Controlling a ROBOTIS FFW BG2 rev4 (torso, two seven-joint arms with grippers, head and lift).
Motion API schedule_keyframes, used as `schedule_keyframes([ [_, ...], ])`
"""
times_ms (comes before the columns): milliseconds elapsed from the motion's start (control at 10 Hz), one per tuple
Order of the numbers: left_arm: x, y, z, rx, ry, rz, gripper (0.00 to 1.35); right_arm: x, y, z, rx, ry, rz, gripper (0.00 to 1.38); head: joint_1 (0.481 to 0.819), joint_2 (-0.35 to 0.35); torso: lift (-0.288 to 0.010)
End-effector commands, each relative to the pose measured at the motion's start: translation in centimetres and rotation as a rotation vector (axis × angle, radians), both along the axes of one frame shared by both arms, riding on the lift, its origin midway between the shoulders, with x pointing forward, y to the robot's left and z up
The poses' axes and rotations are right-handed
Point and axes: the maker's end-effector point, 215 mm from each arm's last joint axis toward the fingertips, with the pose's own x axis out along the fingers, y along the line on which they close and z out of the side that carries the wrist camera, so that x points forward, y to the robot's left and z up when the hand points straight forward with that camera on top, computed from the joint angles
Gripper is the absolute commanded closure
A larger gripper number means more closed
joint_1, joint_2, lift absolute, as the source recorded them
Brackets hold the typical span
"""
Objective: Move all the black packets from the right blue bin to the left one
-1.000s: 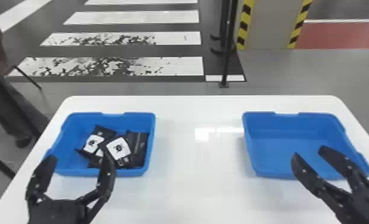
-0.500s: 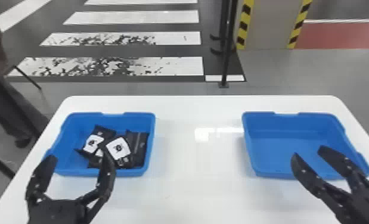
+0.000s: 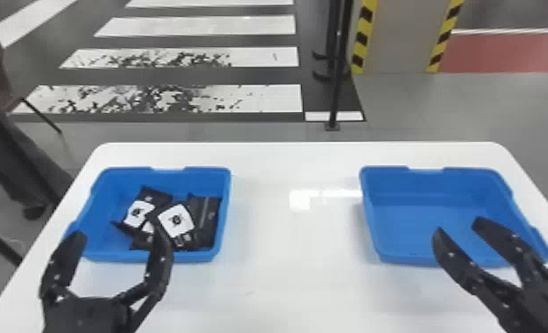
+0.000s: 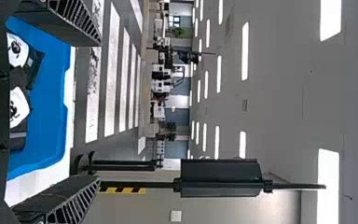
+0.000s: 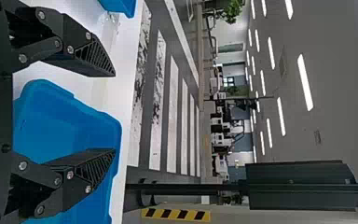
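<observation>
Okay, white table [image 3: 286, 274] first: holds both bins, set well apart. Next, right blue bin [image 3: 418, 226]: looks finished with, but could get dragged or tipped by snagging its near rim while lowering or pulling back right gripper [image 3: 459, 226]. Likewise left bin [image 3: 131, 176]: could shift from a sideways knock by left gripper [image 3: 117, 237], poised over the near rim in head view. Note fingers on both grippers: spread apart, clamped on nothing. Then black packets [image 3: 176, 219]: lie in a loose, overlapping heap inside left bin, one near the wall towards the other bin. Judge transfer as complete, so main risk: reaching in again needlessly, catching a packet edge and flipping or lifting it out. Best back off upward, past the rims, before swinging sideways.
</observation>
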Motion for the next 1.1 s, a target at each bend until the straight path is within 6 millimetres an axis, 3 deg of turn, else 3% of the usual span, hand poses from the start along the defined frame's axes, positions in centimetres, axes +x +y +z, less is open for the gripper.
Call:
schedule_keyframes([
  [0,0.01,-0.04,-0.06,-0.003,0.002,0.001,0.00,0.00,0.00,0.00,0.000,0.000,0.000,0.51,0.695,0.042,-0.140],
  [1000,0.01,-0.30,0.00,-0.009,-0.001,-0.003,0.00,0.09,-0.05,0.74,0.004,-0.027,-0.002,0.51,0.695,0.036,-0.140],
])
